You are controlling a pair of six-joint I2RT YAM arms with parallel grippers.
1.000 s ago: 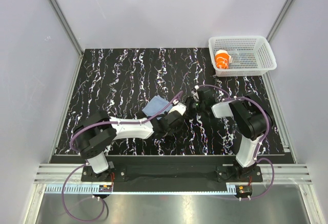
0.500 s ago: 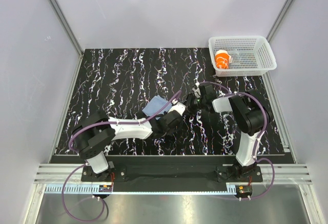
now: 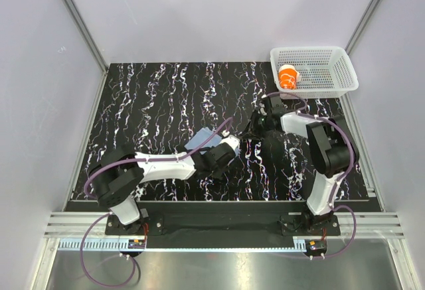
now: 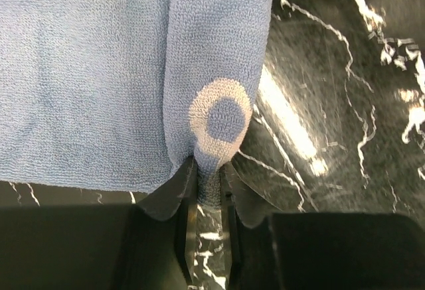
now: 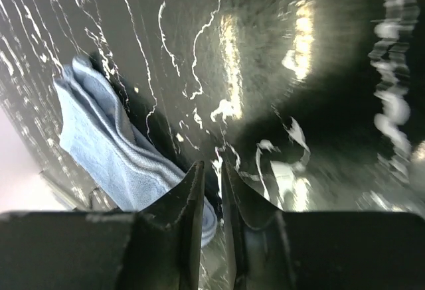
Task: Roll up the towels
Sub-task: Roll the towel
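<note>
Blue-grey towel (image 4: 99, 71) is getting its rolled edge pinched by left gripper (image 4: 209, 190), jaws nearly closed on it. Right gripper (image 5: 212, 223) is hanging at approx 2 o'clock from it, fingers barely apart, holding nothing.

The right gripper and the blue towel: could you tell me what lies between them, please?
Only bare marbled table separates the right gripper from the blue towel, which the left gripper pinches. The top view shows it.

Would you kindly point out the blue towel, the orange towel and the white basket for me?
blue towel (image 4: 219, 58): left wrist view, on its rolled fold.
orange towel (image 3: 288, 77): top external view, on the roll's side.
white basket (image 3: 350, 68): top external view, on its right rim.
</note>
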